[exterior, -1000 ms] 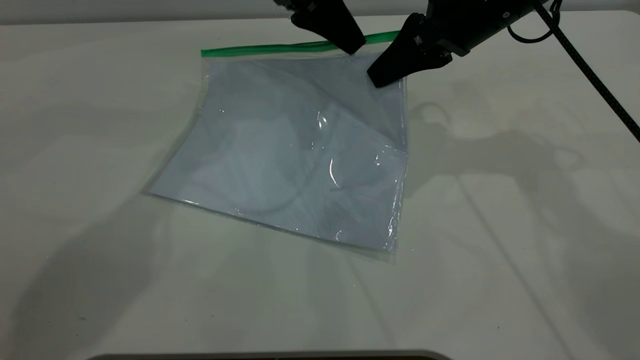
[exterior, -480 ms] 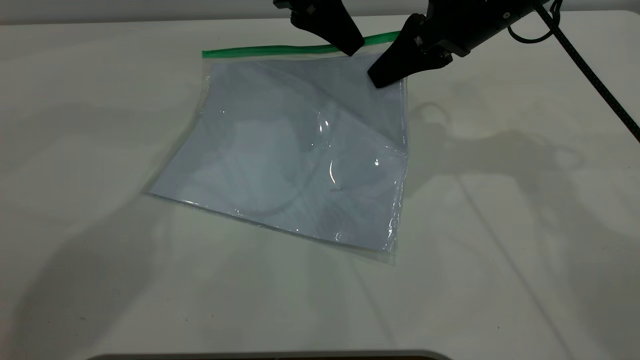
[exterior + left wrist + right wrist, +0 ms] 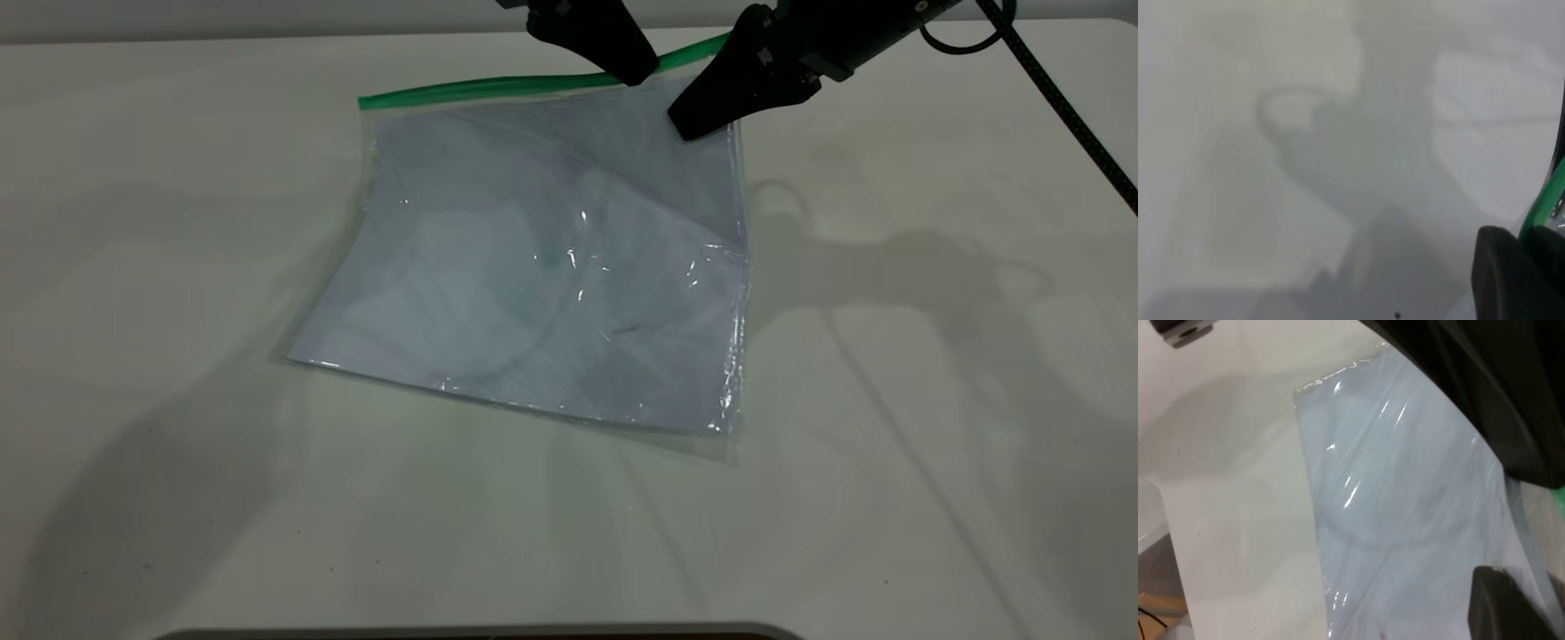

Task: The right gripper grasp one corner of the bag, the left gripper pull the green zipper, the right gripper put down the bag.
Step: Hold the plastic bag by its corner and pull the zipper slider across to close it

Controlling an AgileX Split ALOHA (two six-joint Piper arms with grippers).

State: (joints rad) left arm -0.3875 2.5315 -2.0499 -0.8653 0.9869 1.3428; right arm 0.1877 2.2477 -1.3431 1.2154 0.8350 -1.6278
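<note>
A clear plastic bag (image 3: 551, 267) lies on the white table (image 3: 889, 400), its far right end lifted. The green zipper (image 3: 498, 87) runs along its far edge. My left gripper (image 3: 636, 78) is on the zipper near its right end. In the left wrist view the green strip (image 3: 1546, 197) passes between the closed fingers (image 3: 1501, 280); the slider tab is hidden. My right gripper (image 3: 686, 132), with the braided cable (image 3: 1067, 98), is shut on the bag's far right corner, which it mostly hides. The right wrist view shows the bag (image 3: 1405, 507) running between its fingers (image 3: 1501, 607).
Arm shadows fall across the white table right of the bag. A dark edge (image 3: 462, 633) shows at the table's near side. The table's far edge (image 3: 222, 37) lies just behind the zipper.
My right gripper has moved a little right and up. The bag's far right corner has risen and the near edge has slid to the right.
</note>
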